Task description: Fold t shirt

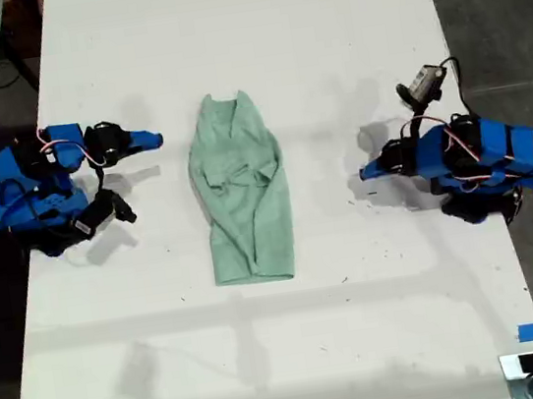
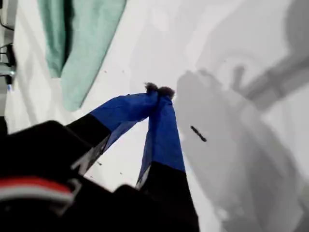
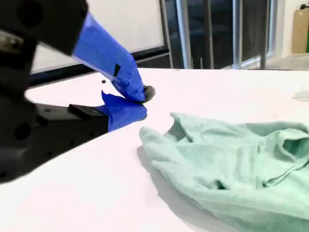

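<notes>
The t shirt [image 1: 243, 193] lies lengthwise in the middle of the white table [image 1: 269, 358], folded into a narrow, wrinkled strip, between my two arms and touching neither.

My first gripper [image 1: 366, 172] is on the exterior view's right, pointing at the shirt's middle from a clear gap away. In its wrist view the blue jaws [image 2: 158, 90] are closed tip to tip with nothing between them, and the mint cloth [image 2: 82, 43] lies well apart from them.

My second gripper [image 1: 151, 138] is on the exterior view's left, near the shirt's neck end. Its jaws [image 3: 141, 99] are also closed and empty, just beside the edge of the cloth [image 3: 231, 164].

A piece of blue tape [image 1: 530, 332] marks the table near the exterior view's lower right. Grey floor [image 1: 508, 7] runs along that side. Metal window frames [image 3: 207, 29] stand beyond the table in the second wrist view.
</notes>
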